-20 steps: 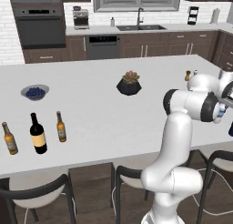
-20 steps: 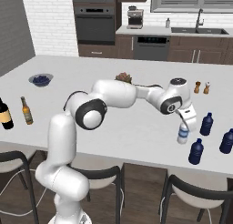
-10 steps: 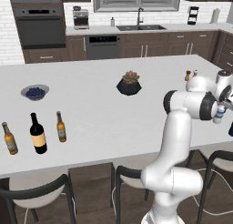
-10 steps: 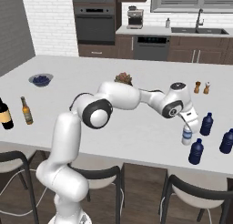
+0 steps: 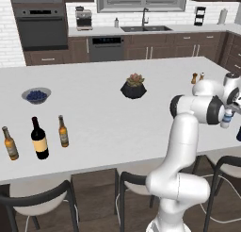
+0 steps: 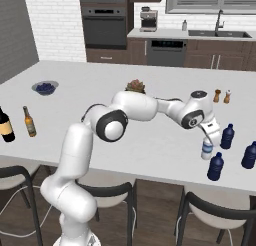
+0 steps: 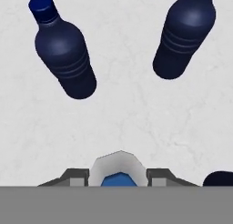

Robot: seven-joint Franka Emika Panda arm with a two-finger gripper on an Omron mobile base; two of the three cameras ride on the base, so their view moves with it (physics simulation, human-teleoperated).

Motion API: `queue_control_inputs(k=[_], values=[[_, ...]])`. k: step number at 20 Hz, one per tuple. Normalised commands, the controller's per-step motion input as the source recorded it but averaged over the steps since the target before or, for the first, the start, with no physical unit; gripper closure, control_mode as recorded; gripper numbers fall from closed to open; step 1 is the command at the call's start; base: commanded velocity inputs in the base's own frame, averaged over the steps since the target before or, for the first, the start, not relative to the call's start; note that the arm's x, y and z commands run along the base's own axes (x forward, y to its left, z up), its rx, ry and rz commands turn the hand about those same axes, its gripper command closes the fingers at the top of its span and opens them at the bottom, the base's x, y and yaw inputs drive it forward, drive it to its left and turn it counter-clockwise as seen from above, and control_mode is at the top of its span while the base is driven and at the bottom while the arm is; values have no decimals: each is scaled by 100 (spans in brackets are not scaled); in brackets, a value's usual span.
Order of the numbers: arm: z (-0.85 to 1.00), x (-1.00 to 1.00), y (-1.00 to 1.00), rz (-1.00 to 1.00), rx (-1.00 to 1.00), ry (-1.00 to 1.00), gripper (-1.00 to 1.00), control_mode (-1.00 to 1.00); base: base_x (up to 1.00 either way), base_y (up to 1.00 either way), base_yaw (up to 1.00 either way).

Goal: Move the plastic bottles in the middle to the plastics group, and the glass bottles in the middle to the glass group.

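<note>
End effector [image 6: 207, 141] grips the clear bottle [image 6: 207, 149] — blue cap, blue label, ribbed plastic — upright on the matte white desk [image 6: 150, 140]. Three solid dark blue bottles surround it: at 2 [image 6: 227, 136], 3 [image 6: 249, 155], 5 o'clock [image 6: 215, 166]. Far left — one black wine bottle [image 5: 39, 138], two amber beer bottles [image 5: 63, 131].
</note>
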Motion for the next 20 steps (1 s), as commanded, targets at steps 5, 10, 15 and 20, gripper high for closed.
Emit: queue_control_inputs(k=[5,10,15,20], values=[[0,0,-1,0,0,1,-100,-100,0,0,0],[0,0,0,0,0,0,-100,-100,0,0,0],[0,-13,0,-2,0,0,-100,-100,0,0,0],[47,-37,5,-2,0,-3,-100,-100,0,0,0]])
